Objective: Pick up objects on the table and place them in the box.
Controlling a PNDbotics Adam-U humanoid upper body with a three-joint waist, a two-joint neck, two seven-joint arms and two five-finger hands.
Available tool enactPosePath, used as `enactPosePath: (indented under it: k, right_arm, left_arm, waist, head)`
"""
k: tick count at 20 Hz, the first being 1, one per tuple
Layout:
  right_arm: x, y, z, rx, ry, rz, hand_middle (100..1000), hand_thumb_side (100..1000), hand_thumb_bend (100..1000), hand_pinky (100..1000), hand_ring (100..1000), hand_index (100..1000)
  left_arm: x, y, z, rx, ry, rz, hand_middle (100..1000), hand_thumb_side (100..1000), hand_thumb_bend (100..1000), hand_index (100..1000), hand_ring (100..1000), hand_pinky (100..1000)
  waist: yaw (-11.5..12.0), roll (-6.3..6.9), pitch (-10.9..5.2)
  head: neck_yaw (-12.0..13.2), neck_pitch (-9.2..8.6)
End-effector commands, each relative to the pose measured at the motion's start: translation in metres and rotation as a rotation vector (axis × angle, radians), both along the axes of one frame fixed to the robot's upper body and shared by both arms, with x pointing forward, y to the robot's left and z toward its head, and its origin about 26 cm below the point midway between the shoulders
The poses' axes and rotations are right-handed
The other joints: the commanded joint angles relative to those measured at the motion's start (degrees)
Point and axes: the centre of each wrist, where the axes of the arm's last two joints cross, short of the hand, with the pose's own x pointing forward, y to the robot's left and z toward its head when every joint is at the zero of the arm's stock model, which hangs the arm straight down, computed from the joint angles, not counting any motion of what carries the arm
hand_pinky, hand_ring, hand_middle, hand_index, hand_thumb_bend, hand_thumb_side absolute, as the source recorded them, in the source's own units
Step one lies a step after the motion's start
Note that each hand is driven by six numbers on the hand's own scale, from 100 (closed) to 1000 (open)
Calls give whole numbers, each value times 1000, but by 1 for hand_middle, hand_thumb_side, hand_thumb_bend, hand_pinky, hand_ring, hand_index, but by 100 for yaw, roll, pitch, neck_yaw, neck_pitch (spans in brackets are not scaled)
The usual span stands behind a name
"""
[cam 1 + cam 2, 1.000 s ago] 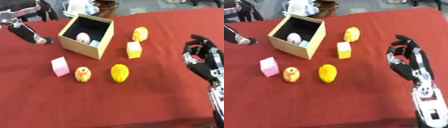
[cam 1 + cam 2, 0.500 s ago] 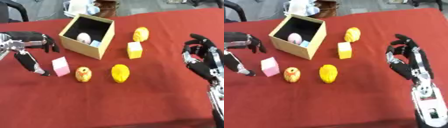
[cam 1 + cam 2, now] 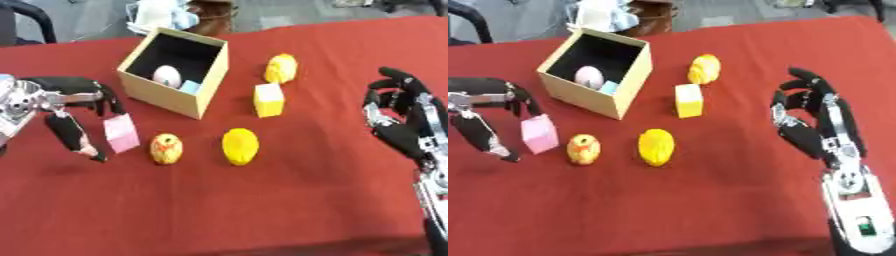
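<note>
A tan box (image 3: 200, 95) with a black inside stands at the back left, holding a pale pink egg shape (image 3: 166, 75) and a small light blue piece (image 3: 190, 87). On the red table (image 3: 262, 210) lie a pink block (image 3: 121, 132), a small orange-yellow fruit (image 3: 166, 148), a yellow oval (image 3: 240, 146), a yellow cube (image 3: 269, 100) and a yellow round thing (image 3: 281, 68). My left hand (image 3: 61, 95) is open at the pink block's left, fingers over its far top edge, thumb (image 3: 77, 139) spread low beside it. My right hand (image 3: 820, 125) rests open at the right, fingers up.
Beyond the table's far edge lie a white and blue bundle (image 3: 157, 14) and a brown object (image 3: 214, 9). A dark chair part (image 3: 31, 17) shows at the top left. The box stands close behind the pink block.
My left hand came down from the upper left past the box and now spreads around the pink block. The right hand and the objects have stayed put.
</note>
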Motion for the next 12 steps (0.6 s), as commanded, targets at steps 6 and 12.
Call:
enactPosePath:
  k: [6, 12]
  right_arm:
    - [1, -2, 6, -12, -20, 1, 647, 271, 100, 627, 568, 849]
    - [1, -2, 6, -11, -19, 0, 647, 281, 100, 627, 567, 849]
  left_arm:
    - [19, 0, -14, 1, -89, 126, 724, 224, 669, 814, 677, 725]
    - [23, -3, -28, -4, -153, 134, 587, 104, 542, 714, 559, 633]
  waist:
    - [-3, -28, -174]
    - [-10, -28, -167]
  head:
    - [-4, 4]
    - [-7, 6]
